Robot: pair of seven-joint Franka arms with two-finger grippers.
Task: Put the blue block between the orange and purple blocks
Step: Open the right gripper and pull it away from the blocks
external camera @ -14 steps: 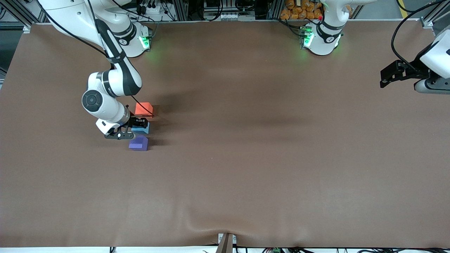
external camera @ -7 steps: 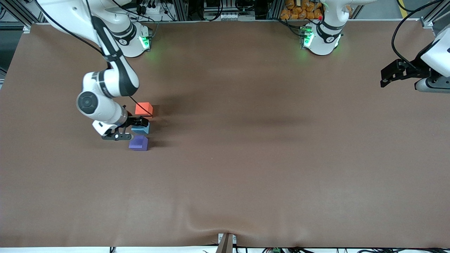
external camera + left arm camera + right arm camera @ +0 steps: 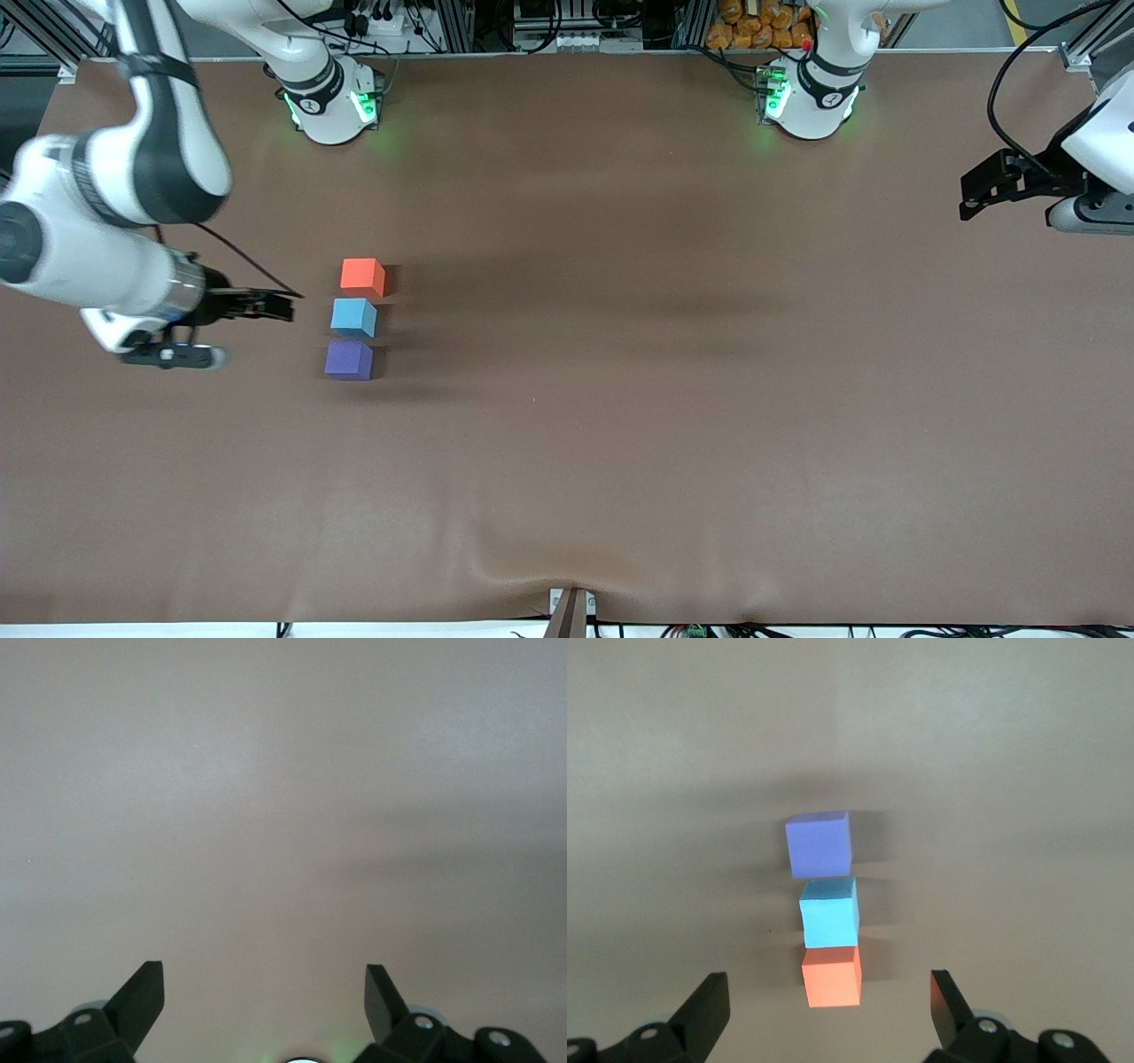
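Note:
The blue block (image 3: 353, 317) sits on the table in a line between the orange block (image 3: 362, 276) and the purple block (image 3: 348, 361), with small gaps on both sides. My right gripper (image 3: 226, 328) is open and empty, raised over the bare table beside the row, toward the right arm's end. Its wrist view shows the purple block (image 3: 819, 843), the blue block (image 3: 829, 911) and the orange block (image 3: 832, 975) in a row ahead of the open right gripper (image 3: 828, 985). My left gripper (image 3: 973, 197) is open and empty and waits over the left arm's end of the table; its wrist view shows the left gripper (image 3: 264, 979) over bare cloth.
The brown table cloth (image 3: 620, 399) has a small wrinkle at its edge nearest the front camera (image 3: 532, 567). The two arm bases (image 3: 332, 106) (image 3: 806, 97) stand along the table's edge farthest from that camera.
My right gripper was around the blue block a second ago. It has drawn back toward the right arm's end of the table and risen. The blue block stays between the other two.

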